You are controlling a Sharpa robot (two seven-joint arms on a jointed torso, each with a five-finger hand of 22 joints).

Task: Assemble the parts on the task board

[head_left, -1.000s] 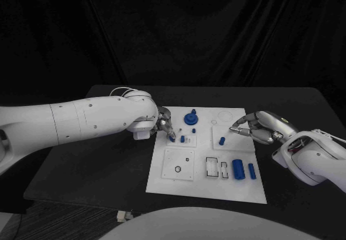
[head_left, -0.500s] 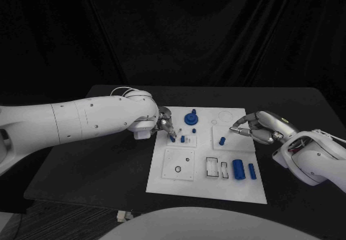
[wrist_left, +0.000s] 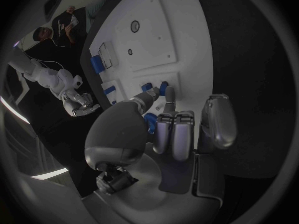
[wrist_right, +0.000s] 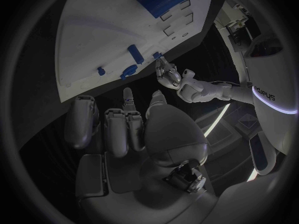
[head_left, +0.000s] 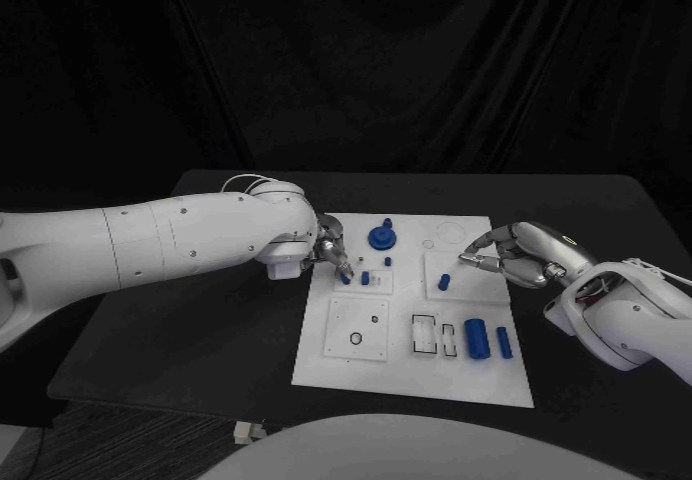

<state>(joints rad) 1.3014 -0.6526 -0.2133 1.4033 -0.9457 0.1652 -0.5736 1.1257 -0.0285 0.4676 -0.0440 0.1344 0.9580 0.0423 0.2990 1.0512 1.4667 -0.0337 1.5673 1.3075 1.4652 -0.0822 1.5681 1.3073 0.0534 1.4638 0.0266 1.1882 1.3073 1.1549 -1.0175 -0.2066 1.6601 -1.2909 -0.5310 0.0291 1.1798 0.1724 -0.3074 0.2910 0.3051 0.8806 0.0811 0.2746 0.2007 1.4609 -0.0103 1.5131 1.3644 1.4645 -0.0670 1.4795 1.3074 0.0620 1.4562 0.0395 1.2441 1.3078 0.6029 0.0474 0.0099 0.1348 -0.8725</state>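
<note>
While hands flank it, task board (head_left: 411,345) lies between.

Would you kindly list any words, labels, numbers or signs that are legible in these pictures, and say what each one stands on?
A short dark line of lettering stands on the robot's white body panel in the right wrist view; it is too blurred and bent to read with confidence.
The task board, its blue parts, the left hand and the right hand carry no readable text, only outlines and holes on the board.
</note>
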